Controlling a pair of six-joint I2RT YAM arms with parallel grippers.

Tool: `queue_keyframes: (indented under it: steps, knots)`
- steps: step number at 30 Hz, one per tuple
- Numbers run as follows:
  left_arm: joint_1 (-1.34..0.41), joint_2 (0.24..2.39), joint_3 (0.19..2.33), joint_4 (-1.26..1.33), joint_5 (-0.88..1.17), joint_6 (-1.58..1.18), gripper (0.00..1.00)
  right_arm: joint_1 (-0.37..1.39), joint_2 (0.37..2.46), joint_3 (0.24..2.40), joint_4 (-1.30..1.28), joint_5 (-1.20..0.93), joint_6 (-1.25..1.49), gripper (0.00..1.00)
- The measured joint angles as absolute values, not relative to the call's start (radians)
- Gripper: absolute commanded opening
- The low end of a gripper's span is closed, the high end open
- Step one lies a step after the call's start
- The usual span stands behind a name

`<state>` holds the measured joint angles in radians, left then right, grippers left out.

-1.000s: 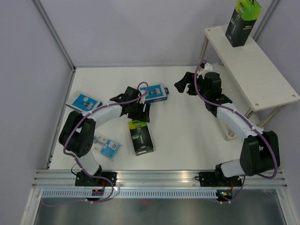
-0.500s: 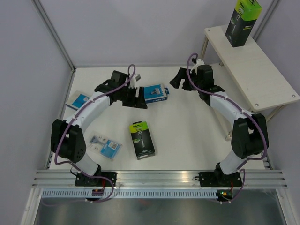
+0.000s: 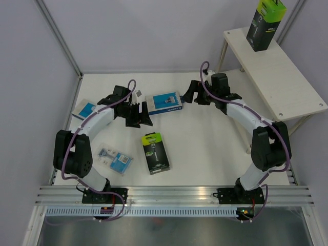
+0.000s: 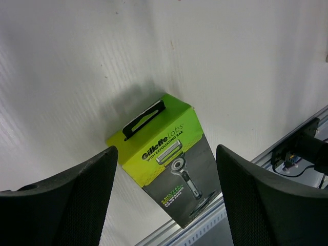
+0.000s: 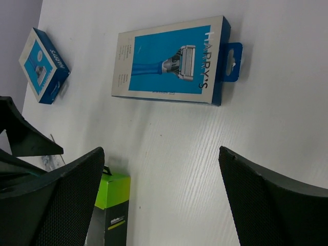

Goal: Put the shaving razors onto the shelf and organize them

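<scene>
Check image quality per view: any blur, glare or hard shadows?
Top external: even light, sharp, no glare. Left wrist: Gillette Labs box print legible, with a soft shadow on the table by its green top. Right wrist: Harry's box crisp, no glare.

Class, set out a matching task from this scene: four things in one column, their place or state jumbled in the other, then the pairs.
1 standing green-topped box
2 lying green-topped box
3 blister pack
4 right gripper

A open, facing the blue box
B table, near left
C shelf top board
D table middle

Pairs: 1-C, 2-D, 3-B, 4-A
</scene>
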<state>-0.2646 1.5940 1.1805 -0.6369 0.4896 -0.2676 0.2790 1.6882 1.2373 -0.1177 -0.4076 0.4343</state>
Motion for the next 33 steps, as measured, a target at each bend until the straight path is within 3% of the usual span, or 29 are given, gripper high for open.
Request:
queue_keyframes:
  steps: [15, 22, 29, 33]
  knots:
    - [-0.265, 1.411, 0.873, -0.408, 0.376, -0.627, 0.85, 0.535, 1.594, 1.042, -0.065, -0.361, 0.486, 0.98]
    - [-0.27, 1.181, 0.648, -0.351, 0.344, -0.697, 0.77, 0.59, 1.581, 0.839, 0.007, -0.341, 0.6, 0.97]
    - [-0.352, 0.96, 0.422, -0.296, 0.347, -0.789, 0.69, 0.701, 1.537, 0.786, 0.061, -0.187, 0.742, 0.84]
    - [-0.427, 0.871, 0.353, -0.244, 0.337, -0.855, 0.68, 0.696, 1.538, 0.752, 0.104, -0.104, 0.838, 0.82]
